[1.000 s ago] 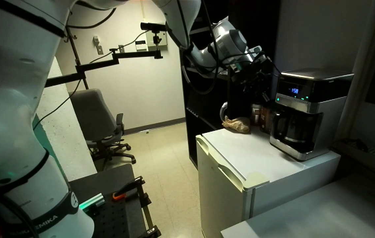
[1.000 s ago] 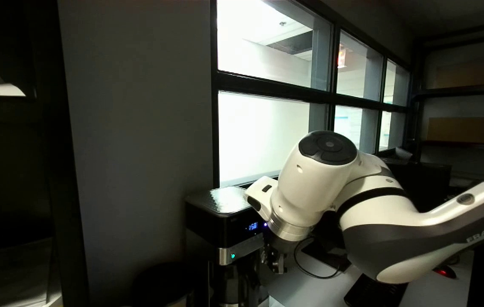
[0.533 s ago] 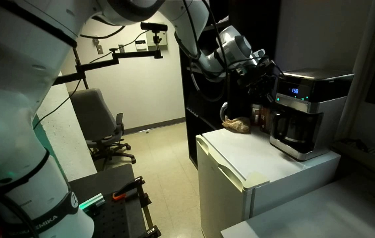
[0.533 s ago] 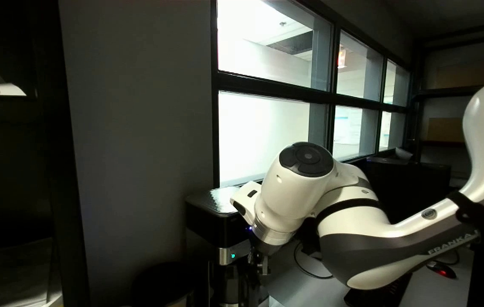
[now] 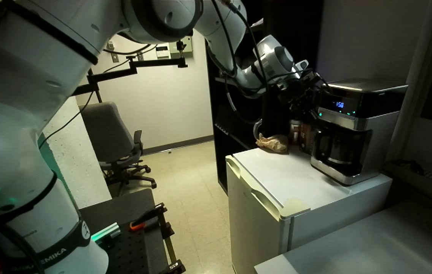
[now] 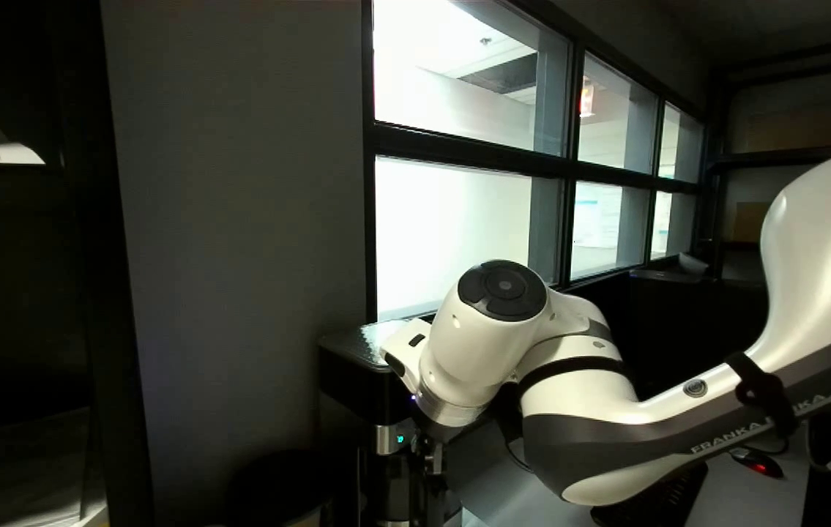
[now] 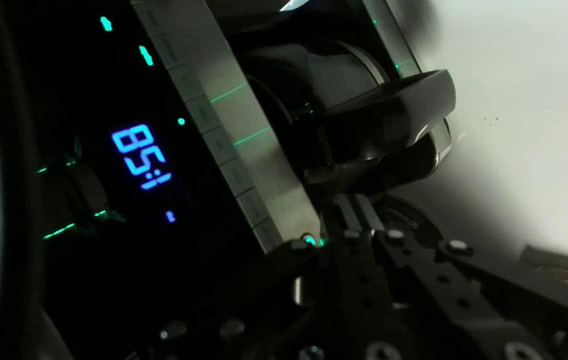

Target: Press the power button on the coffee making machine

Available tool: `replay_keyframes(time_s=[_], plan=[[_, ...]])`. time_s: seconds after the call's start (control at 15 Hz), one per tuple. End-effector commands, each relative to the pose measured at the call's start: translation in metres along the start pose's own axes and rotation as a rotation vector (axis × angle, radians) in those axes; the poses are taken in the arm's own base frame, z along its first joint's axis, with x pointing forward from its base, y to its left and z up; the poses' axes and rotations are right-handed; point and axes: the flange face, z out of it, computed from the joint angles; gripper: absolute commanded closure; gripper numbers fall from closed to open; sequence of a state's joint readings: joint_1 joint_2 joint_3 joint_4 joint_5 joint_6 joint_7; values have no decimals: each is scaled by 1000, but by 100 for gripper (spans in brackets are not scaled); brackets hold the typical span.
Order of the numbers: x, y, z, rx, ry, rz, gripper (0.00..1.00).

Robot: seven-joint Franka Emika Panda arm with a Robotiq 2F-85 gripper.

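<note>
The black-and-silver coffee making machine stands on the white cabinet; part of it shows in an exterior view and in the wrist view. Its blue display reads 1:58. A round green-lit button sits at the end of its silver strip and shows in both exterior views. My gripper is shut and empty, its fingertips together beside the button. In both exterior views the gripper is at the machine's front, beside the lit button. I cannot tell whether it touches.
The dark carafe has a handle that sticks out in front. The white cabinet also bears a crumpled paper bag and a can. A black shelf stands behind. A mouse lies on a desk.
The arm has moved toward the machine, bringing the gripper closer to the lit button. In an exterior view the hand has moved left and now covers the display.
</note>
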State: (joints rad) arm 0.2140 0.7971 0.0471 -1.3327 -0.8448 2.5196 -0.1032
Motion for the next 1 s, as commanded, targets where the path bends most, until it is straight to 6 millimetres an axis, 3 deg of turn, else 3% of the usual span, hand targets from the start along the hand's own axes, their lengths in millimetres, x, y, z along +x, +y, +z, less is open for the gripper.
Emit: replay_keyframes(time_s=[0.0,0.93], plan=[[13,4,6,-26,8,-22,100],[23,3,19,-48,17,-45,100]])
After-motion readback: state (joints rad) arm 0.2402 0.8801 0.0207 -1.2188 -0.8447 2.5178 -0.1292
